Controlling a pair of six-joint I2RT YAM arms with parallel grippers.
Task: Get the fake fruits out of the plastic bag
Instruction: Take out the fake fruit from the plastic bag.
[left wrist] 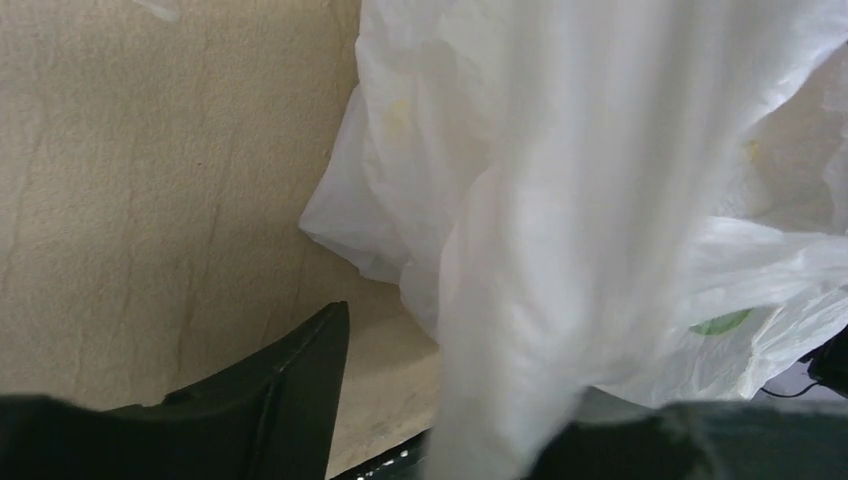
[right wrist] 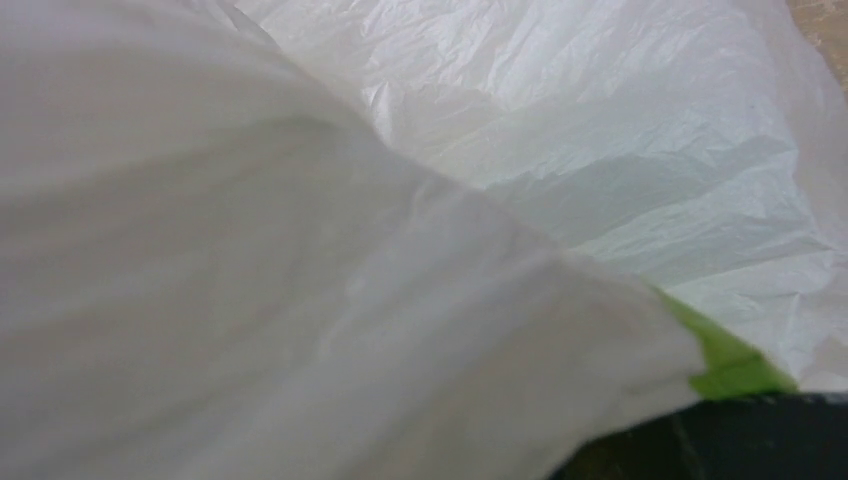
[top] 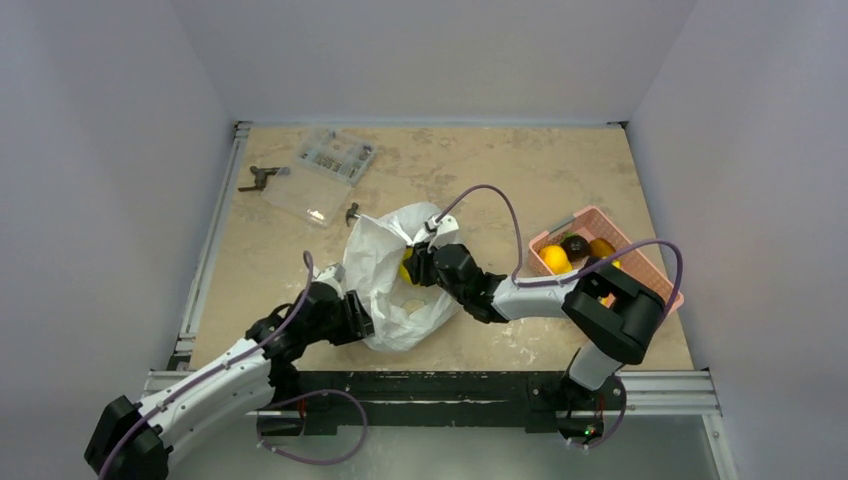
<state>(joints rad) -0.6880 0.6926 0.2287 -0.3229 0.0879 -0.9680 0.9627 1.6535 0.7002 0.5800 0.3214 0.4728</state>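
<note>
The white plastic bag (top: 385,270) lies crumpled mid-table. My left gripper (top: 357,312) is at its lower left side. In the left wrist view the jaws stand apart, and a fold of the bag (left wrist: 540,300) hangs between them against the right finger, with table showing beside the left finger (left wrist: 290,390). My right gripper (top: 418,262) is at the bag's mouth, next to a yellow fruit (top: 405,271). In the right wrist view the bag (right wrist: 300,300) covers most of the jaws and only a black finger and a green piece (right wrist: 730,365) show. A green shape (left wrist: 720,322) shows through the plastic.
A pink slatted basket (top: 640,262) at the right holds an orange fruit (top: 555,258), a dark round fruit (top: 575,245) and another orange one (top: 601,248). A clear parts box (top: 325,170), a dark tool (top: 260,178) and a small piece (top: 352,212) lie at the back left.
</note>
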